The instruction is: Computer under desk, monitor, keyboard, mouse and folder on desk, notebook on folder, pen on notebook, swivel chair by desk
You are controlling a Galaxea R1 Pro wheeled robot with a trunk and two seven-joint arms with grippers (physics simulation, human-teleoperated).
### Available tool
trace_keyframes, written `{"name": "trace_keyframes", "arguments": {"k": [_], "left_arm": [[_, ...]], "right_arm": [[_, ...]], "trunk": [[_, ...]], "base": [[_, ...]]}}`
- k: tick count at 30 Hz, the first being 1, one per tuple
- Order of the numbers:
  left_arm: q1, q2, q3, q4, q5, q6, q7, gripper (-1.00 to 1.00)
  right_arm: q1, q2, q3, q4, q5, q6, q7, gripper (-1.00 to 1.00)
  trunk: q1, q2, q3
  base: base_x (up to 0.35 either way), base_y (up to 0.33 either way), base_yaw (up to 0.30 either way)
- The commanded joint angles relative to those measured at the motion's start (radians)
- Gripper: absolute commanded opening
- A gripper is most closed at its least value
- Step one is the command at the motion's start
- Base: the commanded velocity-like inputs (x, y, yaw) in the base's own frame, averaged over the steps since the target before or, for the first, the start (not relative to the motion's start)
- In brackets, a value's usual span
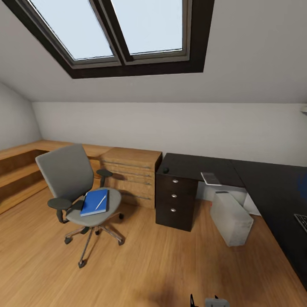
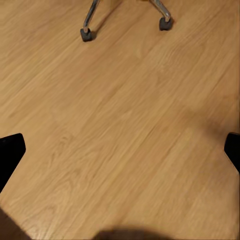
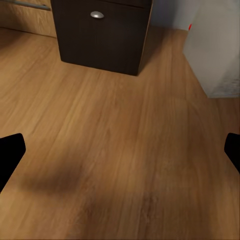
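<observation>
Wide-spread black fingertips of the left gripper (image 2: 120,150) and right gripper (image 3: 120,155) hang empty over the wood plank floor (image 1: 140,256). Farther off, the bright blue flat folder (image 1: 94,202) with a thin white pen (image 1: 101,202) lies on the grey fabric swivel chair (image 1: 74,187), well apart from the glossy black L-shaped desk (image 1: 264,183), under which stands the light grey boxy computer tower (image 1: 230,217).

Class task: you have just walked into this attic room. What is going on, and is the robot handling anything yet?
Nothing is being handled. Both wrist views look down at bare wood floor with fingertips wide apart. The swivel chair stands away from the desk, with the blue folder and pen on its seat. The computer sits on the floor by the desk's black drawer unit.
</observation>
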Motion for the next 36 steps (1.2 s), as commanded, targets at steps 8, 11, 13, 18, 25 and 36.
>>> {"name": "trace_keyframes", "arguments": {"k": [8, 11, 13, 18, 25, 36], "left_arm": [[-0.001, 0.001, -0.003, -0.001, 0.011, -0.009, 0.003, 1.0], [-0.001, 0.001, -0.003, -0.001, 0.011, -0.009, 0.003, 1.0], [-0.001, 0.001, -0.004, -0.001, 0.011, -0.009, 0.002, 1.0], [-0.001, 0.001, -0.004, -0.001, 0.011, -0.009, 0.002, 1.0], [-0.001, 0.002, -0.003, -0.001, 0.01, -0.009, 0.002, 1.0], [-0.001, 0.002, -0.003, -0.008, 0.013, -0.009, 0.004, 1.0]], "right_arm": [[-0.001, 0.001, 0.009, 0.002, -0.005, -0.003, -0.005, 1.0], [-0.001, 0.001, 0.009, 0.002, -0.005, -0.003, -0.005, 1.0], [-0.001, 0.001, 0.009, 0.002, -0.005, -0.003, -0.005, 1.0], [-0.001, 0.001, 0.009, 0.002, -0.005, -0.003, -0.005, 1.0], [-0.001, 0.001, 0.009, 0.002, -0.005, -0.003, -0.005, 1.0], [-0.001, 0.0, 0.009, 0.002, -0.004, -0.006, -0.005, 1.0]], "trunk": [[-0.03, 0.056, 0.024], [-0.042, 0.077, 0.034], [-0.049, 0.091, 0.04], [-0.068, 0.126, 0.056], [-0.095, 0.175, 0.078], [-0.137, 0.252, 0.112]], "base": [[0.326, -0.097, 0.0], [0.326, -0.105, 0.0], [0.326, -0.105, 0.0], [0.323, -0.088, 0.0], [0.166, -0.017, 0.0], [-0.022, 0.0, 0.0]]}}
